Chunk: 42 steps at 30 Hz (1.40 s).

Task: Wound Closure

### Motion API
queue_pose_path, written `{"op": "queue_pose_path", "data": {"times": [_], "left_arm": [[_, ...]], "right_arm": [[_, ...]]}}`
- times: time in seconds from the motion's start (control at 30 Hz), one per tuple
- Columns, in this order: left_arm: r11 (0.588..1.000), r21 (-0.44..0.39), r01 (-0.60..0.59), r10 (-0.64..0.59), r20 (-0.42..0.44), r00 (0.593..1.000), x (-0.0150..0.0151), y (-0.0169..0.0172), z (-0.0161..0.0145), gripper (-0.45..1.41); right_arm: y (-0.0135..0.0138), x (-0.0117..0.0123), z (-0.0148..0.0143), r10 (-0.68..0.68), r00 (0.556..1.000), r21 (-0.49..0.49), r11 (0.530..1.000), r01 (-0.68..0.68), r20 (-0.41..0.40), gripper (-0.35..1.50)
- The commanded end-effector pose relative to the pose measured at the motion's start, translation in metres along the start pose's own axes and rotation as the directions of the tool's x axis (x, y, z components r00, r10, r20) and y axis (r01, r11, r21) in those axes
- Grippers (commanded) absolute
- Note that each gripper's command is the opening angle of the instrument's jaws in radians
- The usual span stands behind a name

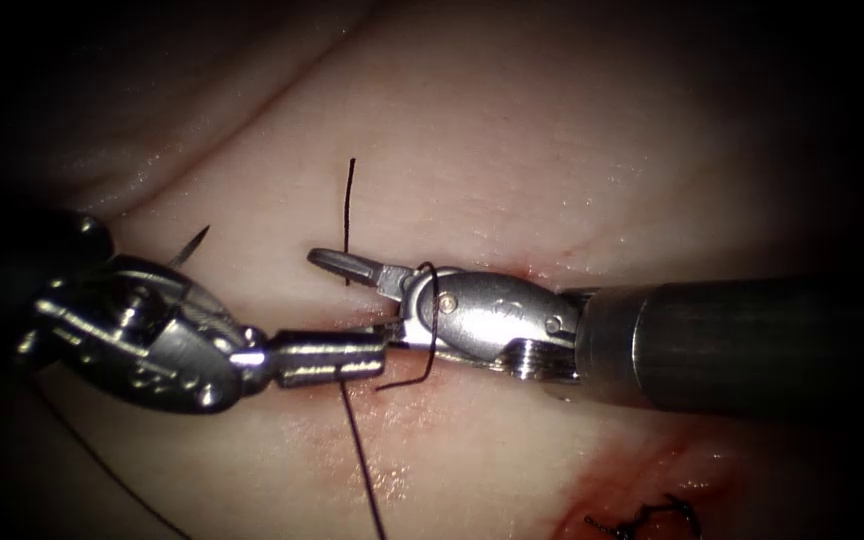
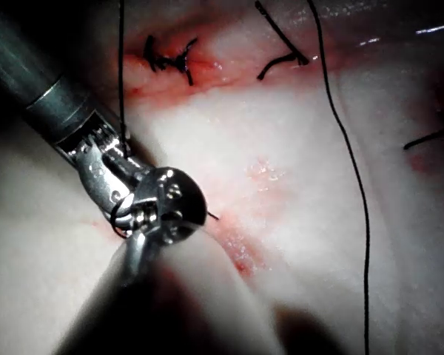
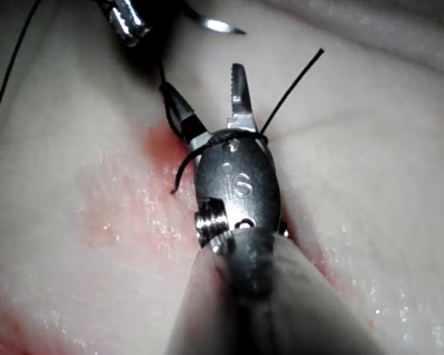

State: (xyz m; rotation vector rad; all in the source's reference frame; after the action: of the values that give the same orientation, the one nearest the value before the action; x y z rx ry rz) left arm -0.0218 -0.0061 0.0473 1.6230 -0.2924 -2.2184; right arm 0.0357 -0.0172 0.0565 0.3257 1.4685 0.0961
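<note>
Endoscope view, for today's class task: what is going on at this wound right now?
The left arm's steel gripper is shut on the dark suture thread, which runs down over the pale pork tissue. The right arm's gripper is open and empty, with thread looped round it and a short thread end beside it. The curved steel needle shows its tip behind the left tool, outside the tissue and unheld.

Endoscope: above, in front. Wrist views: along shafts, very close (all share tissue (image 1: 512, 130)).
</note>
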Motion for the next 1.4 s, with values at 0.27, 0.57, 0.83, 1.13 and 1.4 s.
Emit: {"op": "queue_pose_path", "data": {"times": [0.27,0.57,0.83,1.13,1.4], "left_arm": [[0.999,-0.008,0.042,-0.043,-0.095,0.995,-0.0014,-0.0008,0.0006,-0.45],[0.995,0.020,0.093,-0.089,-0.168,0.982,-0.0061,-0.0018,-0.0002,-0.45],[0.996,0.044,0.082,-0.075,-0.138,0.988,-0.0105,-0.0012,0.0009,-0.45],[0.994,0.096,0.047,-0.048,0.010,0.999,-0.0151,0.0010,0.0001,-0.45],[0.992,0.124,0.017,-0.027,0.082,0.996,-0.0182,0.0040,0.0004,-0.45]], "right_arm": [[-0.0015,-0.0017,0.0014,0.012,0.999,0.075,0.997,-0.014,0.030,1.03],[-0.0020,-0.0022,0.0015,0.015,1.000,0.155,0.988,-0.015,0.006,0.93],[-0.0025,-0.0022,0.0013,0.035,0.999,0.213,0.977,-0.031,-0.016,0.88],[-0.0028,-0.0021,0.0012,0.080,0.994,0.246,0.967,-0.061,-0.071,0.81],[-0.0027,-0.0021,0.0012,0.156,0.967,0.272,0.957,-0.098,-0.201,0.48]]}}
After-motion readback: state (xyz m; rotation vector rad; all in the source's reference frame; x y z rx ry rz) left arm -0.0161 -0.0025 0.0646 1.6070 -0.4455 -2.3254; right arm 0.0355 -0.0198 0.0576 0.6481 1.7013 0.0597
